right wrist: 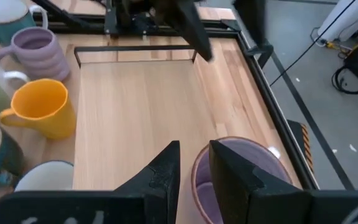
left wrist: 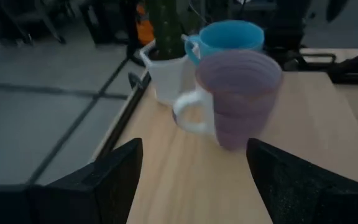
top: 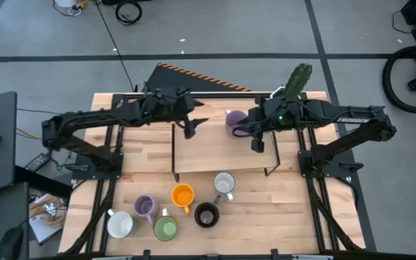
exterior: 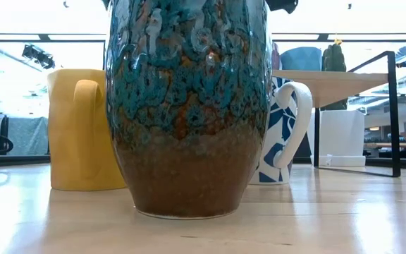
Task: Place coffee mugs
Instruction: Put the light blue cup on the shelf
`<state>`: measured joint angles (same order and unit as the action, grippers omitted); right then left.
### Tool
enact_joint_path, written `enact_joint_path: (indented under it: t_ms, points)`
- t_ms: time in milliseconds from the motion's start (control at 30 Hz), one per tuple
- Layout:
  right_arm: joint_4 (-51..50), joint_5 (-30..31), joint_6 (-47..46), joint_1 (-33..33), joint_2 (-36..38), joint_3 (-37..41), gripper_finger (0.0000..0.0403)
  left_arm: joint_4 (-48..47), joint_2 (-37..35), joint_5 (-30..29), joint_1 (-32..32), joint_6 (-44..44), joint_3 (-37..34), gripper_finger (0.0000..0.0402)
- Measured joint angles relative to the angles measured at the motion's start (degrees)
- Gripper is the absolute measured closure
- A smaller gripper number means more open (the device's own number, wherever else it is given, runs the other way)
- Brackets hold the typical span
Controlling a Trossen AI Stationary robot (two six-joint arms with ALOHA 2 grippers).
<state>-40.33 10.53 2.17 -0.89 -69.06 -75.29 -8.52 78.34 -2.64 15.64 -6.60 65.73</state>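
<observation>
A lavender mug (top: 235, 121) with a white handle (left wrist: 191, 116) stands on the raised wooden shelf (top: 208, 155), with my right gripper (top: 255, 137) shut at its rim. Behind it in the left wrist view are a blue mug (left wrist: 232, 36) and the white cactus pot (left wrist: 166, 71). My left gripper (top: 192, 126) hangs open over the shelf's far left part, pointing at the lavender mug and touching nothing. On the table in front stand a white mug (top: 119, 224), a second lavender mug (top: 145, 207), and green (top: 166, 229), orange (top: 183, 195), dark brown (top: 206, 214) and white-grey (top: 224, 183) mugs. My right gripper (right wrist: 194, 152) holds the lavender mug by its rim (right wrist: 199, 163), on the side away from the handle. One finger (right wrist: 232, 171) is inside the cup and the other (right wrist: 160, 171) outside. The fingers come slanting down from the table's right. The mug stands upright, base on the shelf.
The shelf's black metal frame (right wrist: 135, 48) and legs (exterior: 393, 113) border the working space. The cactus (top: 298, 79) rises at the shelf's far right corner. Bare shelf board (right wrist: 142, 106) lies between the two grippers. The six mugs crowd the near middle of the table.
</observation>
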Motion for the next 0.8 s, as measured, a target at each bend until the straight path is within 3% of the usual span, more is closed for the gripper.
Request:
enact_joint_path:
  t_ms: [167,400,700,800]
  points:
    - [1.89,-0.14,-0.39,0.57,-0.17,-0.02,0.0312,-8.15,-5.02,-1.03,-2.93,2.63,-0.02,0.0109]
    - [2.36,-0.22,-1.22,2.13,-0.15,-0.02,0.0312,-17.65,-8.95,-8.44,-9.34,7.58,-0.01,0.0112]
    - [5.51,-0.94,-2.33,6.26,-0.2,-0.02,0.0312,-21.49,-12.05,-0.58,-19.22,12.51,-0.04,0.0116]
    - [5.58,-0.31,-2.62,7.9,-0.2,-0.02,0.0312,-23.16,-12.57,-7.74,-25.9,14.17,0.0,0.0116]
